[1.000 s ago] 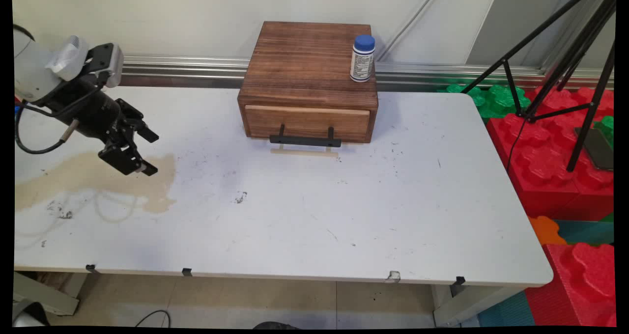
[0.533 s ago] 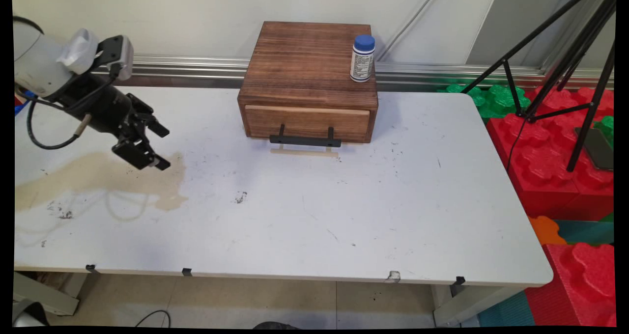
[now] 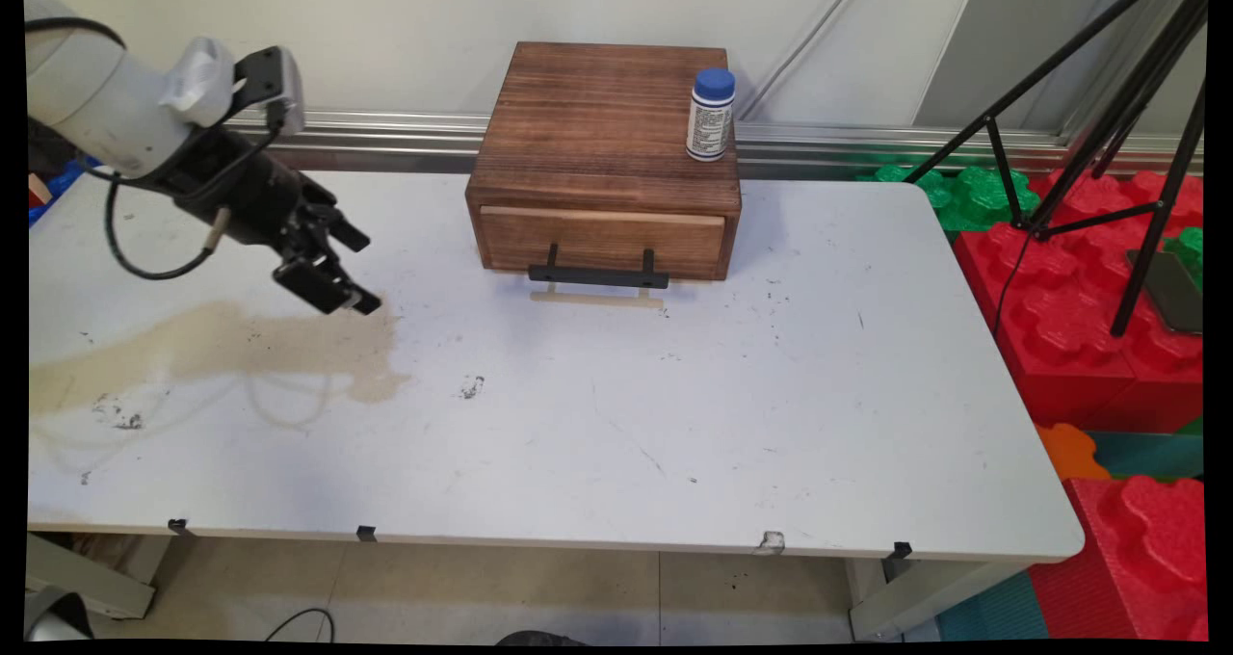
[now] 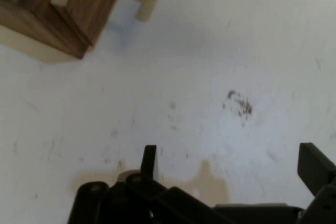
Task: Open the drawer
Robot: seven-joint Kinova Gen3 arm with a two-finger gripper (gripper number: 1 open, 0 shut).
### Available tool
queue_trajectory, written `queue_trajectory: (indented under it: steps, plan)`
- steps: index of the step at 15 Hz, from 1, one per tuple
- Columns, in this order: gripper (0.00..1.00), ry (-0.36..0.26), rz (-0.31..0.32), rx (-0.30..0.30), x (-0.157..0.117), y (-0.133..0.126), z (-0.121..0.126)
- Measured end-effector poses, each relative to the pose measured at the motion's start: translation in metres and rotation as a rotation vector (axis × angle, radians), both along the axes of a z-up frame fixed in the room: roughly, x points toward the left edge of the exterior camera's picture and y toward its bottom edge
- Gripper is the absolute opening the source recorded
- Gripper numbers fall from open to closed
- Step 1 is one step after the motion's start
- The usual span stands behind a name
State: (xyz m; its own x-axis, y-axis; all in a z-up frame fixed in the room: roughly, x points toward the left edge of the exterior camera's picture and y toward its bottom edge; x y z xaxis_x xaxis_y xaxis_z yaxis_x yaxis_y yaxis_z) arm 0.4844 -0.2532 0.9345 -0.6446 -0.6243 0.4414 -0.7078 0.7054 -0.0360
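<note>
Here the jaws hang spread apart and empty above the desk (image 3: 578, 424), over the arm's tan shadow (image 3: 241, 342). To their right stands a wooden drawer box (image 3: 605, 144), its black handle (image 3: 597, 275) facing forward, a blue-capped white bottle (image 3: 711, 116) upright on top. Bare desk lies between.

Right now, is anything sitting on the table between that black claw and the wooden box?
No. Between the gripper and the wooden drawer box, both views show only bare white table, lightly scuffed.
</note>
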Motion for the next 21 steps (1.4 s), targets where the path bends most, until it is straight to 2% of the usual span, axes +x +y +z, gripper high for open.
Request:
queue_trajectory:
  steps: [7, 21]
  plan:
    - [1.0, 0.026, 0.059, -0.058, -0.043, -0.022, 0.003]
    - [1.0, 0.03, 0.128, -0.123, -0.101, -0.051, -0.009]
